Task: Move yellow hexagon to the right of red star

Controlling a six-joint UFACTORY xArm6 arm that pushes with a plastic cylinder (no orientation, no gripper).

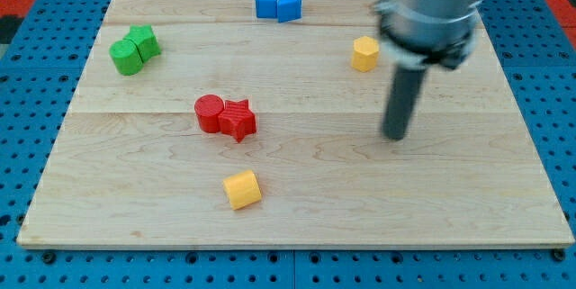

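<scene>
The yellow hexagon (364, 54) sits on the wooden board toward the view's upper right. The red star (238, 119) lies near the board's middle left, touching a red cylinder (209, 112) on its left. My tip (394, 135) rests on the board below and a little right of the yellow hexagon, apart from it, and far to the right of the red star. The arm's grey body hangs over the board's upper right corner.
A yellow cube-like block (242, 189) lies below the red star. Two green blocks (134, 49) touch each other at the upper left. Two blue blocks (276, 4) touch at the top middle. The wooden board (135, 208) ends on blue pegboard all around.
</scene>
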